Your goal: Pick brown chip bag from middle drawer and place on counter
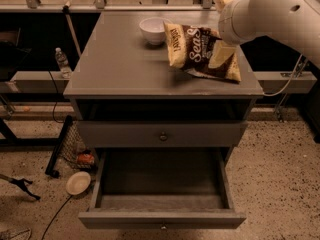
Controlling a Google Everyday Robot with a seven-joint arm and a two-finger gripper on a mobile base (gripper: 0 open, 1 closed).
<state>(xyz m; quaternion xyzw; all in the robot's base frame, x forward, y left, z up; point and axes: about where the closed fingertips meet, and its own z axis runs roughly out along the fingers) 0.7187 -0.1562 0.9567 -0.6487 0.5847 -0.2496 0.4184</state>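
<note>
The brown chip bag (197, 54) with white "Sea Salt" script is on the right side of the grey counter (120, 64), tilted, its lower edge touching the top. My gripper (220, 59) comes in from the upper right on the white arm (270, 14) and is open over the bag's right part, one pale finger (219, 58) across its front. The middle drawer (160, 196) is pulled out wide below, and nothing shows inside it.
A white bowl (152, 30) stands on the counter just left of the bag. A shut drawer front with a round knob (163, 136) sits above the open drawer. At left are a water bottle (62, 63) and, on the floor, a mesh basket (75, 146) and a pale disc (78, 182).
</note>
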